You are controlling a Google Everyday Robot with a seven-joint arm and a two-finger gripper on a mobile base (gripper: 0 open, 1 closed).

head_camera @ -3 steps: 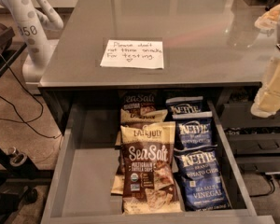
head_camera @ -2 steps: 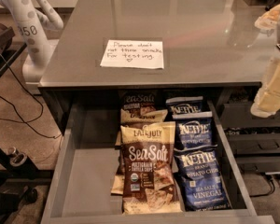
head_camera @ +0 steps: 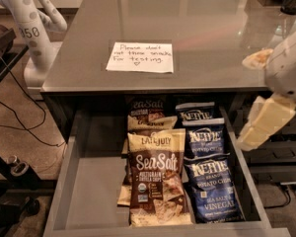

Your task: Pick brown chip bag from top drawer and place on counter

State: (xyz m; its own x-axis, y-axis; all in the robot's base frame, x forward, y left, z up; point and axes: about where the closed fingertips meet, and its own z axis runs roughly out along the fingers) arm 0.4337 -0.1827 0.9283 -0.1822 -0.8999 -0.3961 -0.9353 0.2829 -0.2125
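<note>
The top drawer point(head_camera: 91, 181) stands pulled open below the counter point(head_camera: 187, 23). A brown chip bag point(head_camera: 157, 186) with "Sea Salt" script lies flat at the drawer's front middle, on top of a row of similar bags point(head_camera: 148, 113) running to the back. My gripper point(head_camera: 264, 125) hangs at the right edge of the view, above the drawer's right wall and just in front of the counter's edge. It is to the right of the bags, holds nothing and touches nothing.
Three blue Kettle bags point(head_camera: 209, 189) lie in a row right of the brown ones. A white handwritten note point(head_camera: 140, 57) lies on the counter. Another robot's white base point(head_camera: 32, 38) stands at the left, with cables on the floor point(head_camera: 19, 122). The drawer's left half is bare floor.
My gripper has come a little further into view, moving left and down toward the drawer's right side. The bags and drawer have not moved.
</note>
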